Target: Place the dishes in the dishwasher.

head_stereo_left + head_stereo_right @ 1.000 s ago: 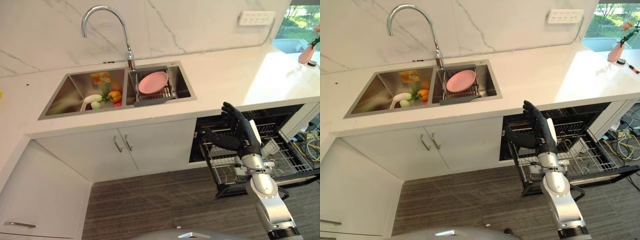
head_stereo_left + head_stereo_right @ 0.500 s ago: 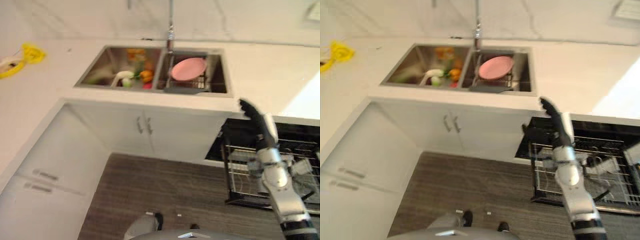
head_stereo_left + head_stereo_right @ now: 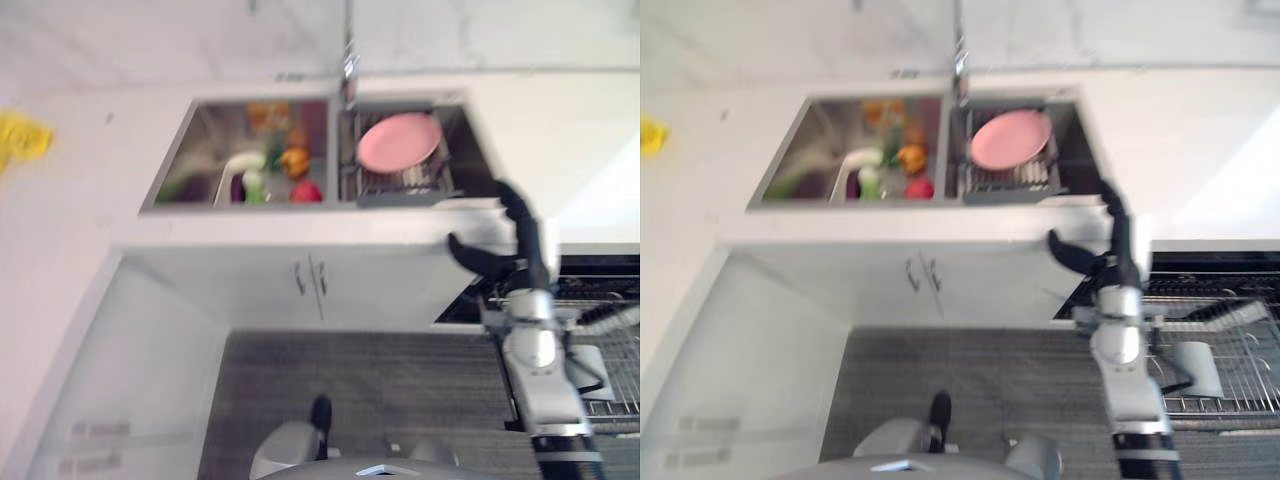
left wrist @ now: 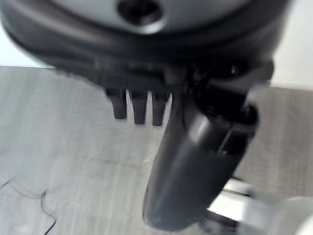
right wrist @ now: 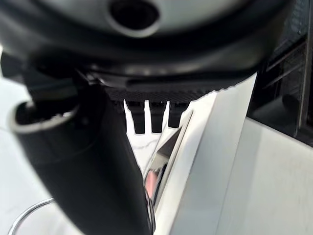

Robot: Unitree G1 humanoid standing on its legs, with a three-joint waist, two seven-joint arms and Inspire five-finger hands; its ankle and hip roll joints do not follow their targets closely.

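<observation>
One pink plate (image 3: 399,142) leans in the sink rack (image 3: 405,180); the open, empty right robot hand (image 3: 500,255) could clip the bench (image 3: 80,215) edge reaching in; the left robot hand (image 4: 195,147) hangs relaxed over the floor (image 4: 58,137)

The right robot hand (image 3: 505,245), fingers straight, hangs before the table (image 3: 560,140) edge, just beside the sink (image 3: 470,140). The pink plate (image 3: 399,141) lies uncovered on its rack (image 3: 405,182) (faucet (image 3: 349,60) rises behind). The dishwasher rack (image 3: 1230,350) stands pulled out below.
</observation>
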